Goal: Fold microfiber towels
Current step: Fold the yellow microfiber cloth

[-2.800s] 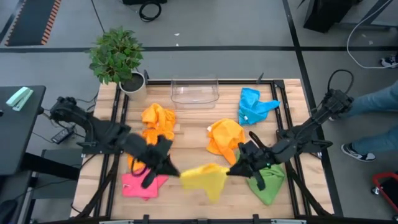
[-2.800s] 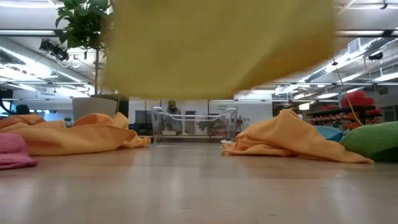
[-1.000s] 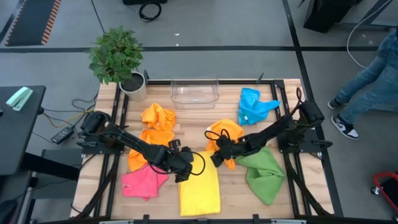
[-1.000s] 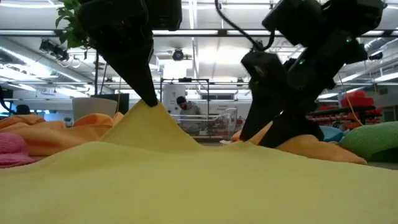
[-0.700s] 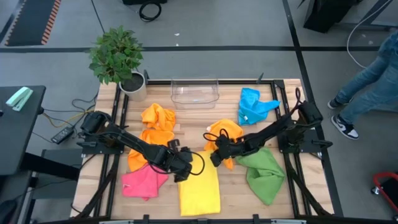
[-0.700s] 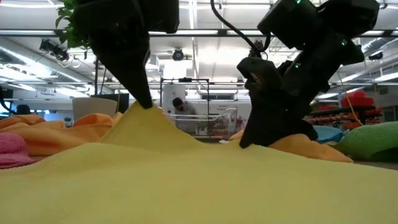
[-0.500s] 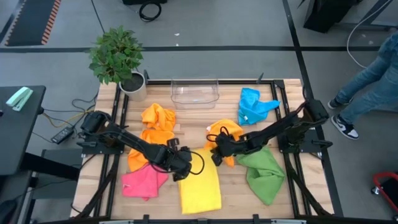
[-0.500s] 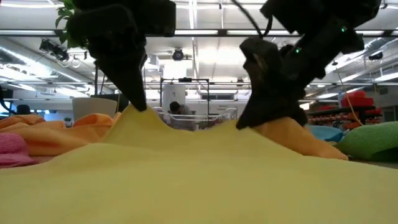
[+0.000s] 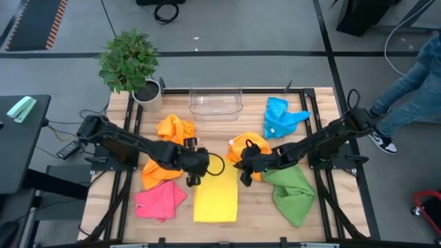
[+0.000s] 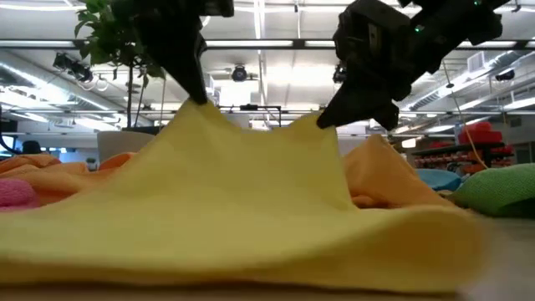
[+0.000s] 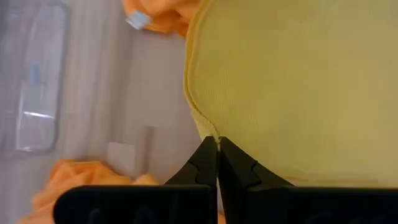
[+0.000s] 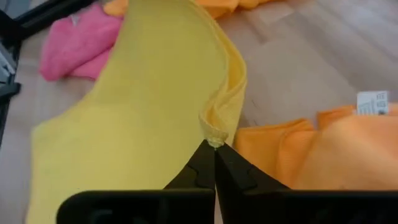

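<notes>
Table (image 9: 213, 231): yellow towel (image 9: 216, 198) far edge now lifted; left gripper (image 9: 192, 173) & right gripper (image 9: 244, 172) pinch corners (right clamped just now).

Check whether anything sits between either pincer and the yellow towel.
Nothing visible does. The left pincer and right pincer are each shut on a far corner of the yellow towel, lifting that edge.

Both arms reach in toward the table's middle. The left gripper (image 9: 192, 180) comes from nine o'clock, the right gripper (image 9: 245, 180) from three o'clock (both pinched closed and lifted).
</notes>
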Tool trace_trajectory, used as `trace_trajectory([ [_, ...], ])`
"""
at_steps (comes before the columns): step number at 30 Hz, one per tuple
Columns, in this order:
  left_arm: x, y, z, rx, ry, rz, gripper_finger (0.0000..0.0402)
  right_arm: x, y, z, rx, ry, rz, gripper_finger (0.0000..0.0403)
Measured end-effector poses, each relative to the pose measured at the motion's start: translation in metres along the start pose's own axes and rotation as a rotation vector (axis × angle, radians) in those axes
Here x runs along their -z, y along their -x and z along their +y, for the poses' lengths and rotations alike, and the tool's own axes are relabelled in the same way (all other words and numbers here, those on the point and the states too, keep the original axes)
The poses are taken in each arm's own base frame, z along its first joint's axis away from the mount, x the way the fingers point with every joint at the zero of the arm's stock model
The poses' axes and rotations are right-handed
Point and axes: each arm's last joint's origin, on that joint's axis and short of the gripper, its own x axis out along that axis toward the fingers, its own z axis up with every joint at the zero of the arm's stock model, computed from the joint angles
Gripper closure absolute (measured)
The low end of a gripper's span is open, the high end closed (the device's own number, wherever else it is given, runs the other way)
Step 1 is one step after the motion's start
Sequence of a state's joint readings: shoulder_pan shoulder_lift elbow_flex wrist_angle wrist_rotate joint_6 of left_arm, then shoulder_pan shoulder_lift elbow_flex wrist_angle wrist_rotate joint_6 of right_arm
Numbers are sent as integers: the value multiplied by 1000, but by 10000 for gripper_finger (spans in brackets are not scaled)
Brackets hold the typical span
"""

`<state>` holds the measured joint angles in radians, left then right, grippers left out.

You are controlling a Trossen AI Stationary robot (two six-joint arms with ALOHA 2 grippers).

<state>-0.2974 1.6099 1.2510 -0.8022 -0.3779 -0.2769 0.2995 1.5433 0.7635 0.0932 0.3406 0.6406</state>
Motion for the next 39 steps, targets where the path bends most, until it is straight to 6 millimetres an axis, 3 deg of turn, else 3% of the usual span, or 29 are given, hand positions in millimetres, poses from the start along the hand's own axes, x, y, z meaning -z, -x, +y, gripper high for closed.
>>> trace_trajectory([
  [3,3,4,-3,37,38,-46,395,1,6,7,-28,16,-7,400],
  [11,47,-4,-67,236,108,-153,395,40,32,55,-170,40,4,400],
  [16,58,-2,-79,261,128,-154,395,57,40,84,-219,-20,-46,400],
  [23,60,-4,-77,292,28,-119,395,60,9,133,-226,-45,-4,401],
  [29,64,-4,-78,349,-101,-69,395,64,-9,151,-211,-133,19,401],
  [39,68,-1,-85,461,-187,-45,395,91,-33,173,-118,-132,166,401],
])
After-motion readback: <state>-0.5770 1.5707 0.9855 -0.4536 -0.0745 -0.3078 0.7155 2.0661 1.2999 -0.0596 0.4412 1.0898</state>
